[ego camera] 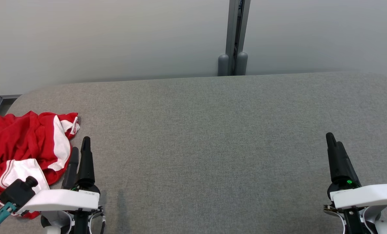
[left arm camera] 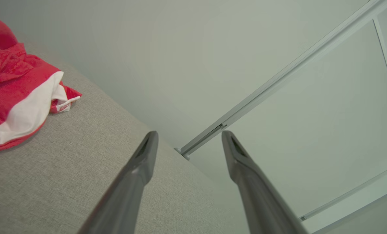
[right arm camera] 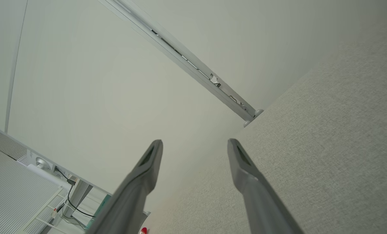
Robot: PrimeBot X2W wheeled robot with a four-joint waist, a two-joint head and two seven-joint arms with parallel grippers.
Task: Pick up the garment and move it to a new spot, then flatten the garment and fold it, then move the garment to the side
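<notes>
Item: garment [ego camera: 21,143], red with white panels, crumpled at the near left of the tabletop [ego camera: 212,136], just left of my left end effector [ego camera: 80,145]. I judge it light, soft and limp, so it will sag and bunch. Best hold, I reckon: a raised fold on its right edge. Left end effector released, empty. Right end effector [ego camera: 334,139] released, empty, near right.

Garment [ego camera: 24,143] lies on table [ego camera: 212,130], just left of left gripper [ego camera: 80,144]; right gripper [ego camera: 334,139] well apart to its right
</notes>
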